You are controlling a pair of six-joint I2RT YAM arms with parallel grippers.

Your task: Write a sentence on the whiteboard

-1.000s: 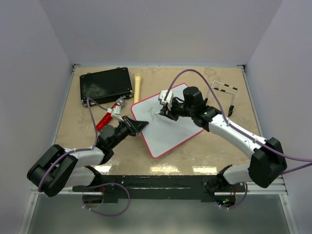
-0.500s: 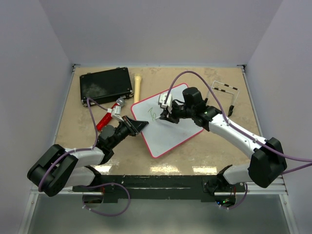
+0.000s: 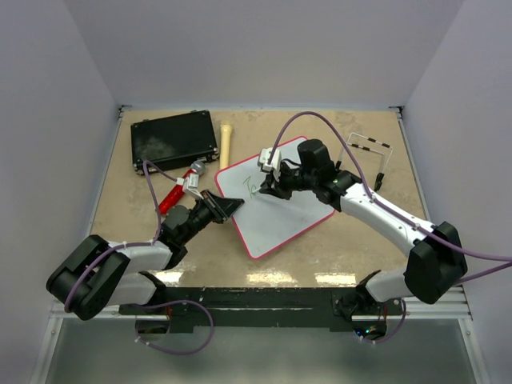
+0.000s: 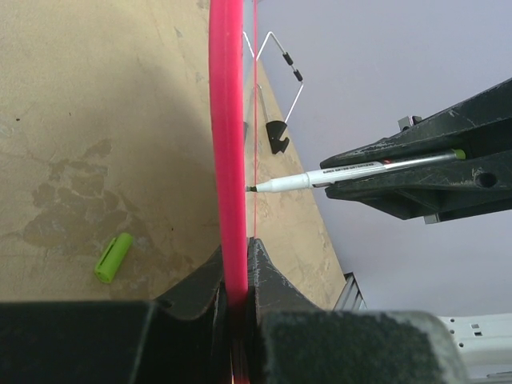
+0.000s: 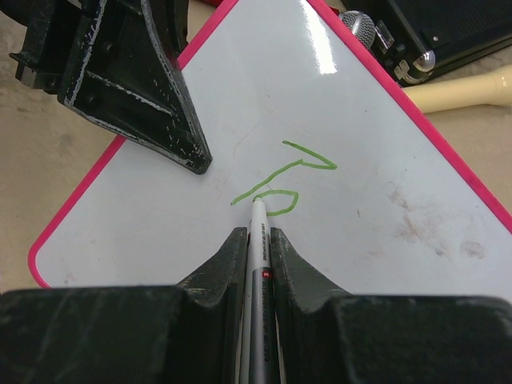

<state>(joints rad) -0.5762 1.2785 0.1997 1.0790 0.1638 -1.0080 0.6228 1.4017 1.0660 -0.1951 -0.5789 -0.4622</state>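
Barely begun | left hand [image 3: 227, 206] pinches whiteboard [image 3: 280, 220] rim, centre of surface [image 3: 128, 212] | right hand [image 5: 256, 240] pinches pen [image 5: 258, 212], tip on board | sentence [image 5: 284, 180]: first green strokes only; rest outstanding.

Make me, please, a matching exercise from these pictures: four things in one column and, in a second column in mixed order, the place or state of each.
Things:
1. whiteboard
2. pen
3. green cap
4. black case

Places or states:
A. lies loose on the table
B. held in the right gripper, tip on the whiteboard
C. at the far left of the table
D. rim pinched by the left gripper

Pairs: 1-D, 2-B, 3-A, 4-C.
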